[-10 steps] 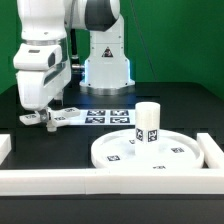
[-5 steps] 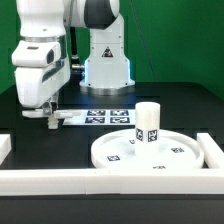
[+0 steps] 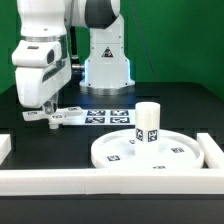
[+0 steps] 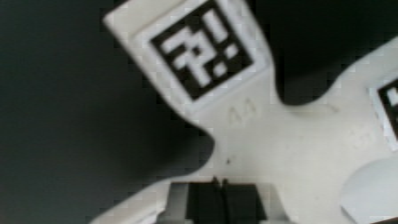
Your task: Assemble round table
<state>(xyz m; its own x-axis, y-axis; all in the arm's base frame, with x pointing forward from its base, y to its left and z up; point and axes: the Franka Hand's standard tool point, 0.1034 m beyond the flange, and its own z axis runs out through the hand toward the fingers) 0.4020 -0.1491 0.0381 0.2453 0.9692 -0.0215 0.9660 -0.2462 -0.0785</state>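
The flat cross-shaped piece (image 3: 60, 119) lies on the black table at the exterior view's left. It fills the wrist view (image 4: 249, 110), showing one tag fully. My gripper (image 3: 47, 115) stands right over it with its tips down at the piece. In the wrist view the gripper (image 4: 217, 200) has its jaws pressed together with only a hairline between them, in front of the cross's middle. Nothing shows between the jaws. The large rimmed disc (image 3: 115, 152) lies at the front right, with the short cylindrical post (image 3: 148, 122) upright on its hub.
The marker board (image 3: 108, 116) lies just right of the cross piece. Long white border rails run along the front (image 3: 60, 181) and the right side (image 3: 212, 150). The robot's base (image 3: 107, 65) stands at the back.
The cross piece has shifted a little toward the exterior view's right and turned slightly. The gripper has stayed low over it, barely moving.
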